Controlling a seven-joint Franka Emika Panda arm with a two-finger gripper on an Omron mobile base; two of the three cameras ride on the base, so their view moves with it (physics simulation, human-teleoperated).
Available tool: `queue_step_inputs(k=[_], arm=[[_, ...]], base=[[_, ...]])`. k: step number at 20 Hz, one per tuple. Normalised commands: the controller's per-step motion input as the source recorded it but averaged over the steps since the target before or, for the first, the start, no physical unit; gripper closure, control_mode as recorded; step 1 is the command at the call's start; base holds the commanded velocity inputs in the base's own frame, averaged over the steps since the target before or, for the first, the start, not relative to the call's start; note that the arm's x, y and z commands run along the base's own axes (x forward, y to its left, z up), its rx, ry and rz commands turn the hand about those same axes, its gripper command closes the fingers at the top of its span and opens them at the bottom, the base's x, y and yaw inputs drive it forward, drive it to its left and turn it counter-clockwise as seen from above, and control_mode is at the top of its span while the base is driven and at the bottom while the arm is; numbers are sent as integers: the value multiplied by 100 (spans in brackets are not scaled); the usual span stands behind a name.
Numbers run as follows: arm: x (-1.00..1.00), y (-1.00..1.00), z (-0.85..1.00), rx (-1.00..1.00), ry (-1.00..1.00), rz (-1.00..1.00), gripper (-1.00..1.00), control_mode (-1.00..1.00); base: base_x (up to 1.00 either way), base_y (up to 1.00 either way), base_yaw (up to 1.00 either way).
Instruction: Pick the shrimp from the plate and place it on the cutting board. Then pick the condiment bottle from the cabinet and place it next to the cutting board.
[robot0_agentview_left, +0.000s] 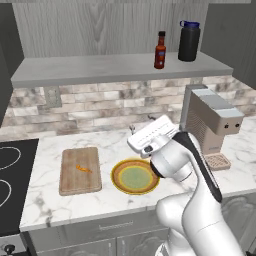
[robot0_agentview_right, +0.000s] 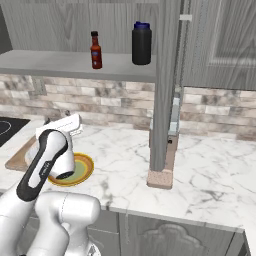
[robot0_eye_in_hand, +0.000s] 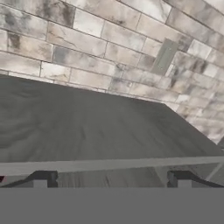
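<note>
Jaws wide, empty. Shrimp already lay on board. Bottle stood upright near shelf front edge.

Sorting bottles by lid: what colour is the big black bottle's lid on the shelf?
Blue; the lid tops the black bottle, clearest in the left base view.

A white marble worktop ran below a brick-tile backsplash; grey wood-grain panelling covered the upper wall.
</note>
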Motion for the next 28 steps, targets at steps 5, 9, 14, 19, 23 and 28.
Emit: queue_step_inputs(k=[5, 9, 14, 19, 23, 28], arm=[[0, -23, 47, 19, 3, 0, -100, -100], [-9, -2, 39, 1, 0, 0, -100, -100], [-12, -4, 35, 0, 0, 0, -100, -100], [-18, -10, 37, 0, 3, 0, -100, -100], [-11, -15, 39, 4, 6, 0, -100, -100], [-3, -18, 40, 11, 12, 0, -100, -100]], base=[[0, 0, 0], [0, 0, 0], [0, 0, 0], [0, 0, 0], [0, 0, 0], [0, 0, 0]])
